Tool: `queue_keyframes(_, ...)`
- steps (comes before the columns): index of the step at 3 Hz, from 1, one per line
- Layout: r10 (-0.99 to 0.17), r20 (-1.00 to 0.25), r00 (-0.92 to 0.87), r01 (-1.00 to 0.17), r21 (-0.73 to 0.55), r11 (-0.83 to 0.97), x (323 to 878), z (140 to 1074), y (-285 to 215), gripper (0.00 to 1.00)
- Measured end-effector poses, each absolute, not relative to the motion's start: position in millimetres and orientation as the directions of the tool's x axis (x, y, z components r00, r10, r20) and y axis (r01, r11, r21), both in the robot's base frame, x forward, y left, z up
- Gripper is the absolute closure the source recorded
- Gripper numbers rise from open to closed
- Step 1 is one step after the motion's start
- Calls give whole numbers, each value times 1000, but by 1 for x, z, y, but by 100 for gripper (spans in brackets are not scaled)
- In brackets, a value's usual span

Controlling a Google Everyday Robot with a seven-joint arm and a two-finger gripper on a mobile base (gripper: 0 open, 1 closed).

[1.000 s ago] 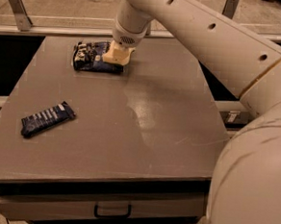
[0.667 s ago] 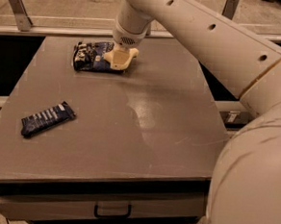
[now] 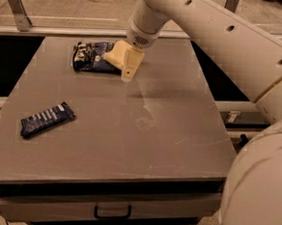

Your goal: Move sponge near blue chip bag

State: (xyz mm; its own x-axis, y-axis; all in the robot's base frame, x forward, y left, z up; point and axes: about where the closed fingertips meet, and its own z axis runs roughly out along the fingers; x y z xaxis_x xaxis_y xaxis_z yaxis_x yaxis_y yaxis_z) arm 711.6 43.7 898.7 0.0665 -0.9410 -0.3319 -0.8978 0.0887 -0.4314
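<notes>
Gripper [image 3: 127,71]: above far part of table [image 3: 178,131]; open or closed, cannot tell
Sponge [image 3: 114,54]: against gripper, on its left
Blue chip bag [image 3: 91,57]: left of gripper, touching sponge

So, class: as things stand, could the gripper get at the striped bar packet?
Probably yes: the gripper hangs beside the blue chip bag at the far side; the bar packet lies alone on the table, nothing over it.
</notes>
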Motion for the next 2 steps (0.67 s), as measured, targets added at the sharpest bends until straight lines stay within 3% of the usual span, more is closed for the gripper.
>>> queue_keyframes(2, -919, -395, 13, -841, -501, 203, 698, 942, -27, 0)
